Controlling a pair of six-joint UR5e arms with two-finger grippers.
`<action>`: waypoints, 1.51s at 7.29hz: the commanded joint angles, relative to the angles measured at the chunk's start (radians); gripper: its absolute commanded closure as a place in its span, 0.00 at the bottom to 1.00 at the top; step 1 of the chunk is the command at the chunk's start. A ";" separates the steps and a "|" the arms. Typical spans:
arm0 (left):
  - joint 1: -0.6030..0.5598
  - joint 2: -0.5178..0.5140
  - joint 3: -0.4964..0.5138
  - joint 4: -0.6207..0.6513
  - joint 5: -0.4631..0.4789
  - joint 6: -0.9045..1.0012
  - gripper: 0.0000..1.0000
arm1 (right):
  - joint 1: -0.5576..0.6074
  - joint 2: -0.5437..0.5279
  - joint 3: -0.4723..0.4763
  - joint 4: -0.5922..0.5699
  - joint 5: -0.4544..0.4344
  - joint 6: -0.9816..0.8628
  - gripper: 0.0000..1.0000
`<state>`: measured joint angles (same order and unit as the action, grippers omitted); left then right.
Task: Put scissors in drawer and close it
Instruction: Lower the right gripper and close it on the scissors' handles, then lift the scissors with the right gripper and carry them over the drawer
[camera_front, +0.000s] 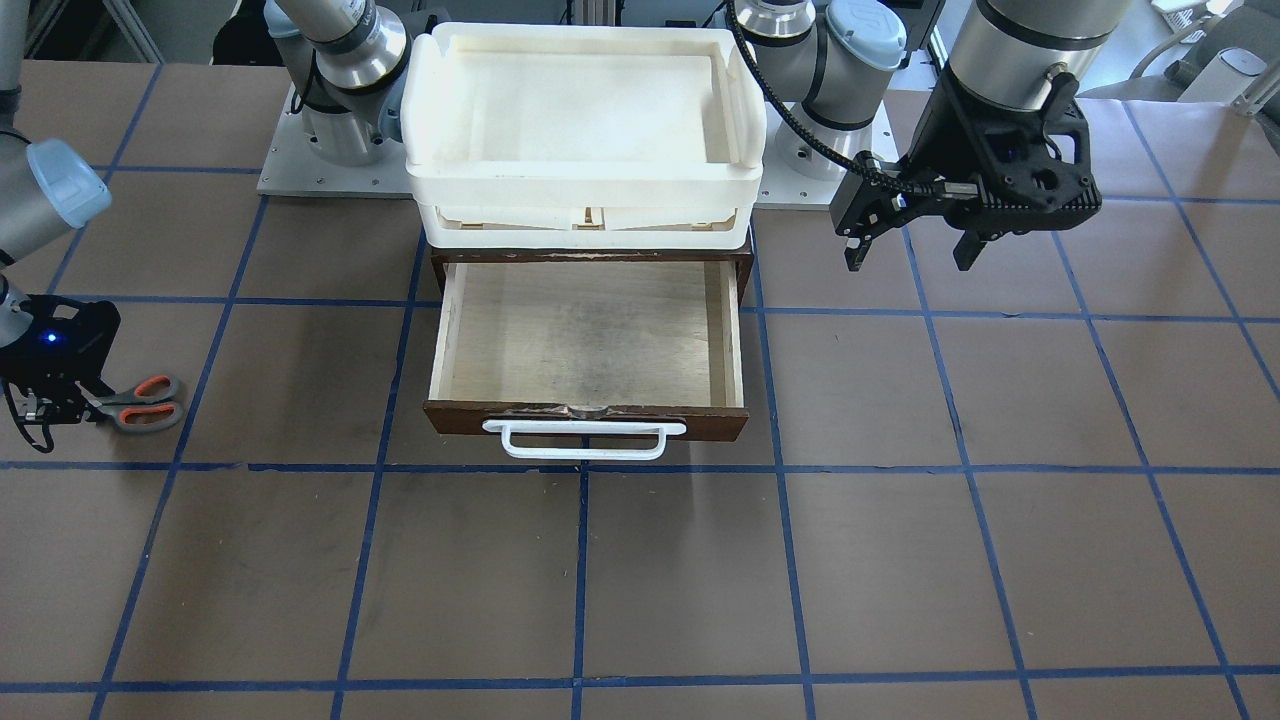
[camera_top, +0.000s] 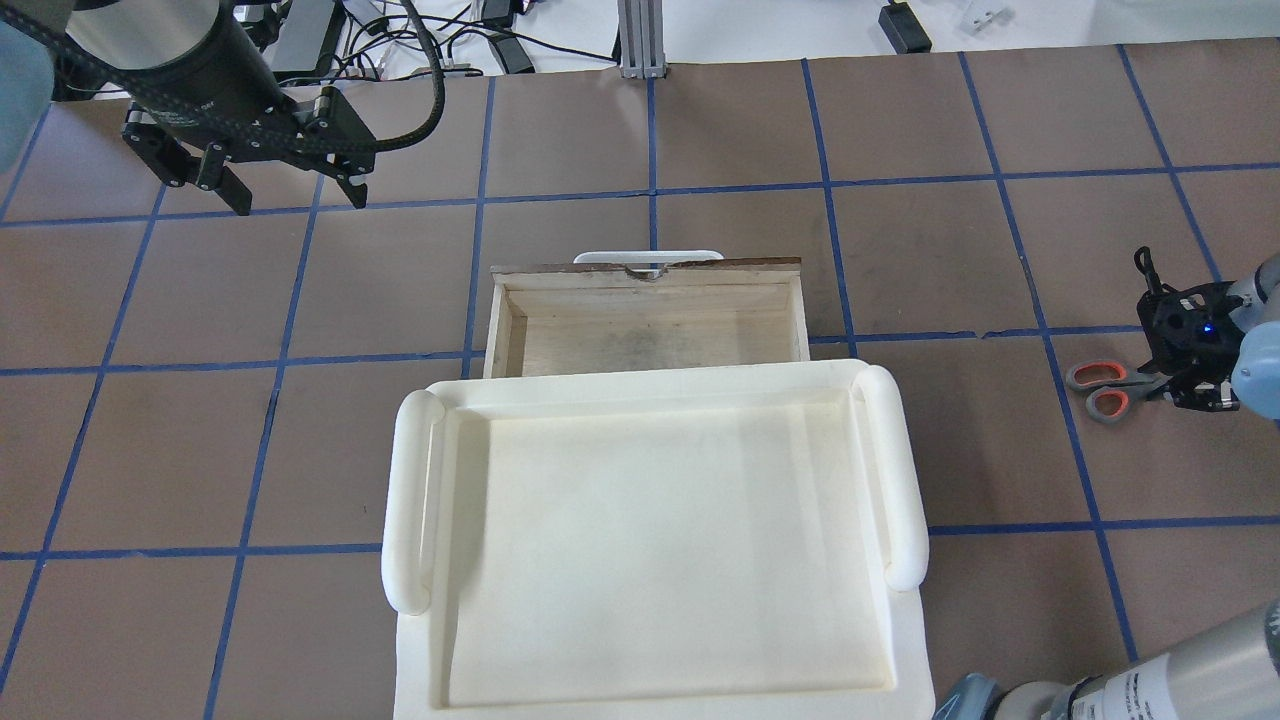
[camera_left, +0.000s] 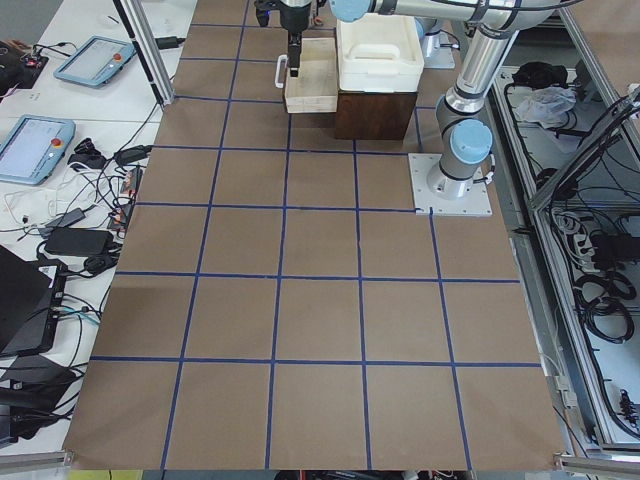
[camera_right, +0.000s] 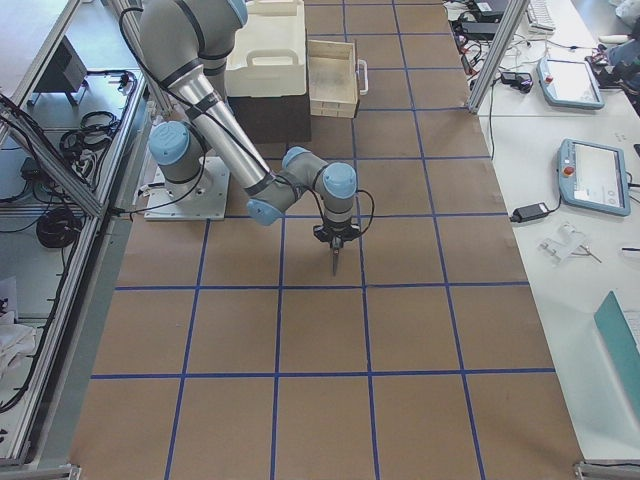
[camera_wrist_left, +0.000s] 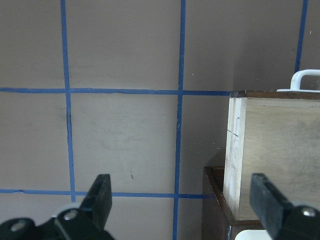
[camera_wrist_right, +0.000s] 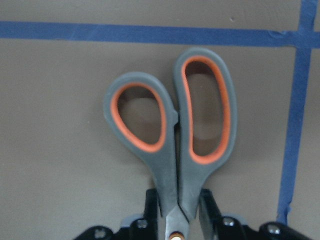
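My R gripper (camera_wrist_right: 177, 202) was clamped on small grey-handled, orange-looped steel scissors (camera_wrist_right: 171, 165); L gripper (camera_wrist_left: 181, 192) hung w/ fingers apart beside open dark-brown wooden drawer (camera_front: 590, 345).

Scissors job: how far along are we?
Done: the drawer is pulled open and empty. In hand: the right gripper has its jaws pinched on the scissors at the neck by the handles, off to the drawer's side. Left to do: carry them in, release, push the drawer shut. The left gripper hangs open beside the drawer.

The scissors (camera_wrist_right: 175, 165) look matt plastic-handled, the drawer (camera_front: 590, 340) pale worn plywood.
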<state>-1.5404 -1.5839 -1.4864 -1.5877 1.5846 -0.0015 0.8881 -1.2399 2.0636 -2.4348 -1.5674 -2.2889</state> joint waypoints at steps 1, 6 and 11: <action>-0.001 0.001 0.000 0.000 0.000 0.000 0.00 | 0.003 -0.007 -0.023 0.002 0.030 -0.011 0.92; -0.001 0.001 0.000 0.000 0.000 0.000 0.00 | 0.174 -0.102 -0.322 0.452 0.032 0.072 0.92; 0.000 0.001 0.000 0.000 0.000 0.000 0.00 | 0.516 -0.225 -0.418 0.707 0.033 0.461 0.92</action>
<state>-1.5406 -1.5830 -1.4864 -1.5876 1.5837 -0.0015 1.3091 -1.4485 1.6506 -1.7531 -1.5344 -1.9420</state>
